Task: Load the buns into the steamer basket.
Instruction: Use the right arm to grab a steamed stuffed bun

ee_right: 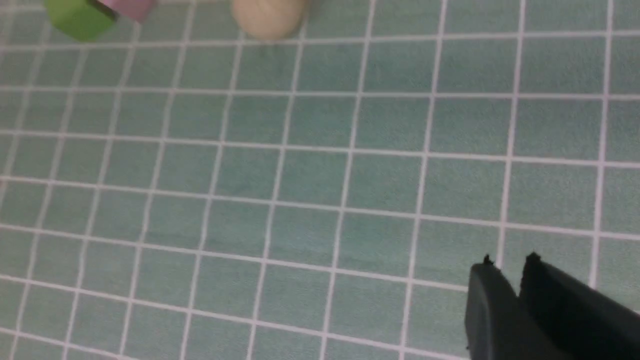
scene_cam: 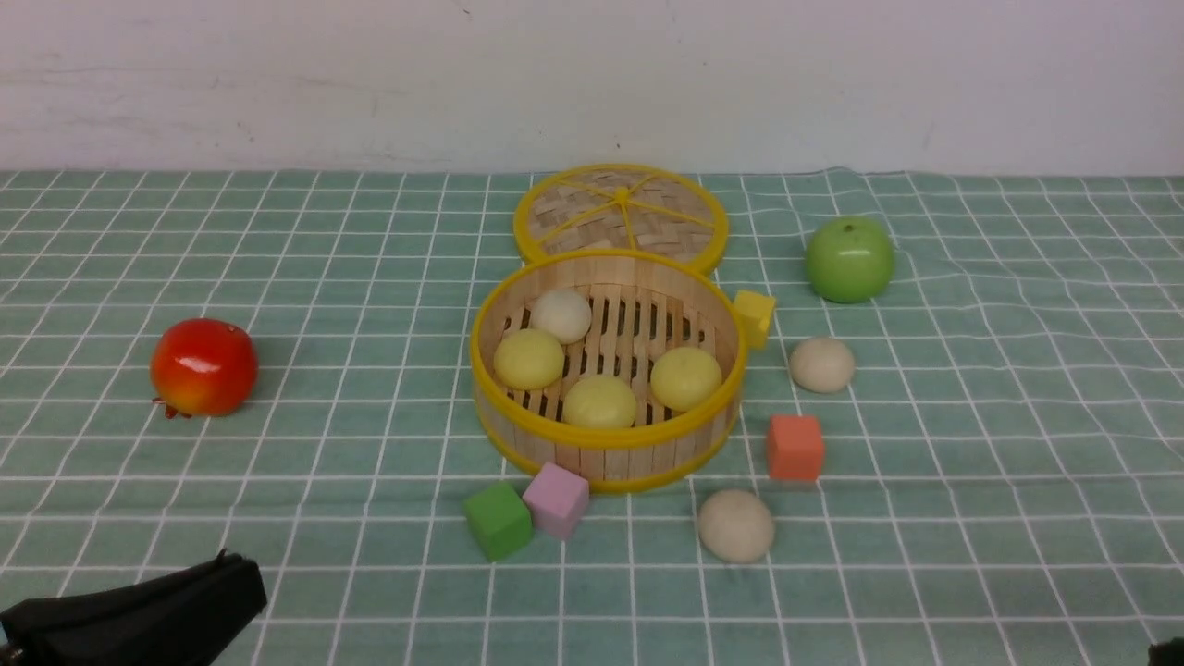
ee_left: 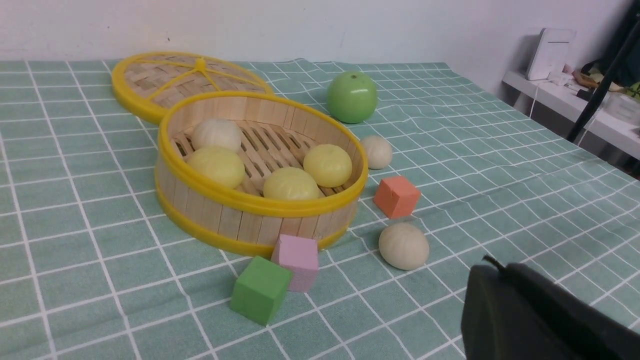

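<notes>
Front view: we see a desk (scene_cam: 971, 444) under a green checked cloth, with the steamer basket (scene_cam: 638, 458) at the centre of the frame. Four buns (scene_cam: 599, 400) sit inside it, three pale yellow and one off-white. Two more are outside on the cloth. The upper beige bun (scene_cam: 821, 364) lies right of the basket, below the green apple (scene_cam: 849, 260). The lower beige bun (scene_cam: 736, 525) lies right of centre, below the orange cube (scene_cam: 795, 448) and near the pink cube (scene_cam: 556, 499).

The left hand (scene_cam: 236, 578) hangs in the lower left corner, fingers together and empty. In the right wrist view, the right hand (ee_right: 510, 262) shows in the lower right. Its fingers are drawn close, with only a thin dark line between them, and they hold nothing. The lower beige bun appears blurred at that view's top edge, well apart from the hand.

We judge the task two buns short. The main risk is that a smooth dome could squirt out of a pinch that lands off centre, then roll across the cloth. A low approach to either bun could also nudge the orange cube, which sits between them. A carried bun could clip the basket's yellow rim, or a release over the crowded front could drop it onto a bun already inside. The bare slats at the basket's upper right look safer.
</notes>
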`<act>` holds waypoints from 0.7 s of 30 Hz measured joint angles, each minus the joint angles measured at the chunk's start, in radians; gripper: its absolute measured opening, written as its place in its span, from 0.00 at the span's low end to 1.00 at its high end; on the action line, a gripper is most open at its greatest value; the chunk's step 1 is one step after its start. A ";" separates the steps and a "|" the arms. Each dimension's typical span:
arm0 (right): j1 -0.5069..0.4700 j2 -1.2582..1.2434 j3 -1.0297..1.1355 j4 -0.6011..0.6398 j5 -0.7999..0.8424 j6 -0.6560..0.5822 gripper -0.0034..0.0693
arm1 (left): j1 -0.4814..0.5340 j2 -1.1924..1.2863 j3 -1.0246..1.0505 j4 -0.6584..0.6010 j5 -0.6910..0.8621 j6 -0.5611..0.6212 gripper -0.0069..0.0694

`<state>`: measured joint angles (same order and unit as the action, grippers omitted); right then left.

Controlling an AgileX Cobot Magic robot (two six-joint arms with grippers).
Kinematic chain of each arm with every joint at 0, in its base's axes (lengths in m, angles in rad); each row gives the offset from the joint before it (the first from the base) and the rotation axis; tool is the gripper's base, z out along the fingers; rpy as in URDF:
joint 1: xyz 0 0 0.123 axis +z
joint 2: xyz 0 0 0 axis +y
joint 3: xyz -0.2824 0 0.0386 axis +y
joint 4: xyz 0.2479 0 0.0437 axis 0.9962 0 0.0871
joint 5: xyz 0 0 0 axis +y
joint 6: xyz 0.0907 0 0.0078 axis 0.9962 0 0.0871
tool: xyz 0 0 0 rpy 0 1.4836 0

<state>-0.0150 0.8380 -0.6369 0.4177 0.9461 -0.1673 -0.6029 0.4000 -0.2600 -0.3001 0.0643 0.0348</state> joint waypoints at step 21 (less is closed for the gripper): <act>0.534 0.981 -0.747 -0.303 -0.042 0.132 0.28 | 0.000 0.000 0.000 -0.002 0.000 0.000 0.08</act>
<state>0.5188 1.8187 -1.3843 0.1142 0.9040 -0.0352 -0.6029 0.4000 -0.2600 -0.3020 0.0643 0.0348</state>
